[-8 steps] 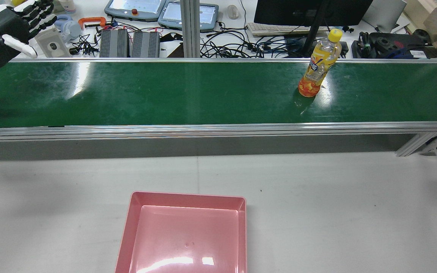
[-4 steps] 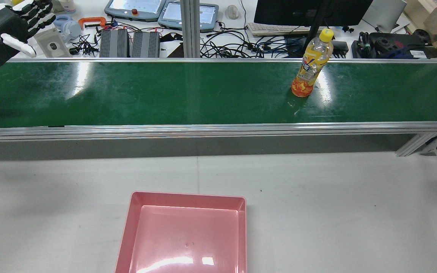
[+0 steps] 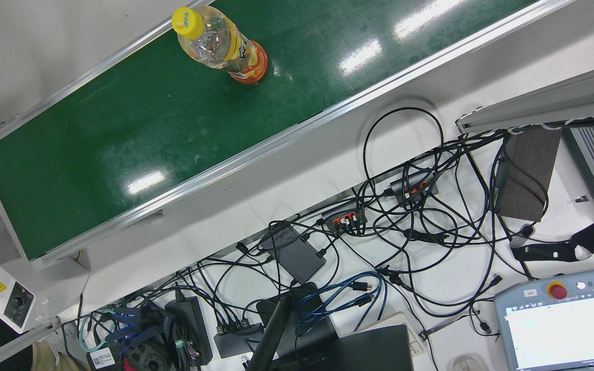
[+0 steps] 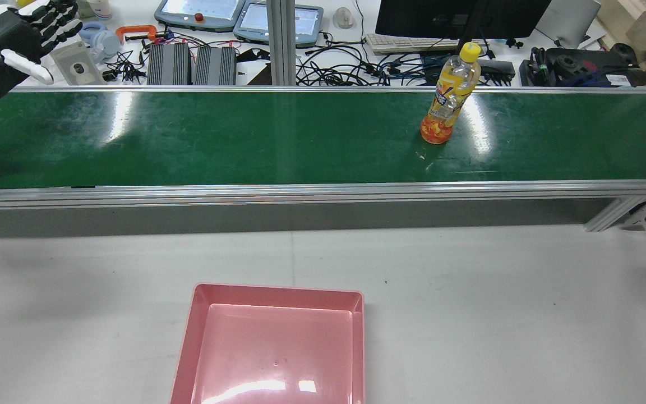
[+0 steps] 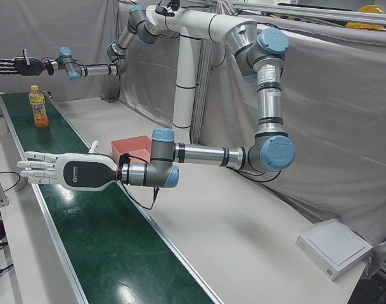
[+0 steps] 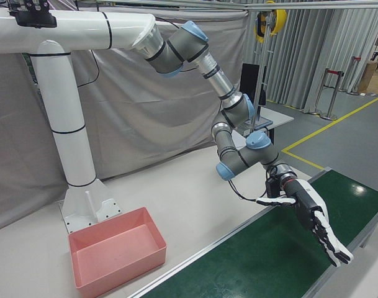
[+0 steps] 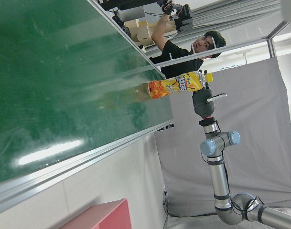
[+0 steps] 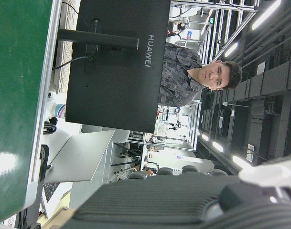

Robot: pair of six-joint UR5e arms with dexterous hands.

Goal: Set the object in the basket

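A yellow-capped bottle [image 4: 445, 98] of orange drink stands upright on the green conveyor belt [image 4: 244, 140], right of its middle in the rear view; it also shows as the bottle [image 3: 225, 46] and bottle [image 5: 38, 107]. The pink basket [image 4: 278, 290] sits empty on the white table in front of the belt. My left hand [image 4: 3, 45] hovers open at the belt's left end, palm turned toward the bottle [image 7: 176, 85], far from it. My right hand [image 5: 12, 63] hangs open above the belt beyond the bottle. Neither hand touches anything.
Behind the belt lie tangled cables [image 4: 356, 67], teach pendants [image 4: 199, 14], a keyboard and a monitor [image 4: 457, 17]. A person [image 7: 178, 52] stands past the belt's far end. The white pedestal [image 6: 71, 143] rises behind the basket [image 6: 120, 267].
The bottle has travelled leftward along the belt in the rear view, still upright. My left hand has stayed almost still.
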